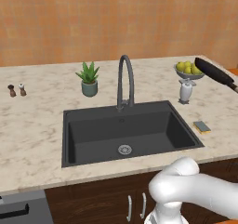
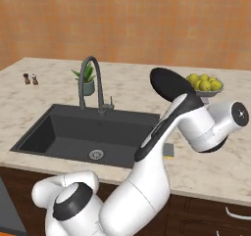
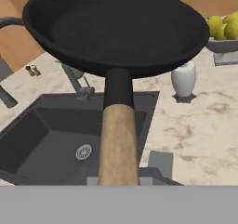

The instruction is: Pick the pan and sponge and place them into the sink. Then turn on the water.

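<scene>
Above the counter right of the sink (image 1: 69, 139), we note the pan (image 3: 116, 28) aloft, gripper pinching its wooden handle end; rigid, top-heavy, so liable to droop.

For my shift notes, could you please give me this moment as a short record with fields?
pan: black pan held up in the air by its wooden handle, right of the sink, near the fruit bowl
gripper: shut on the pan's handle
sponge: sponge flat on the counter beside the sink's right rim
sink: black sink with nothing in it
faucet: faucet behind the sink, no water running
done so far: nothing placed yet
</scene>
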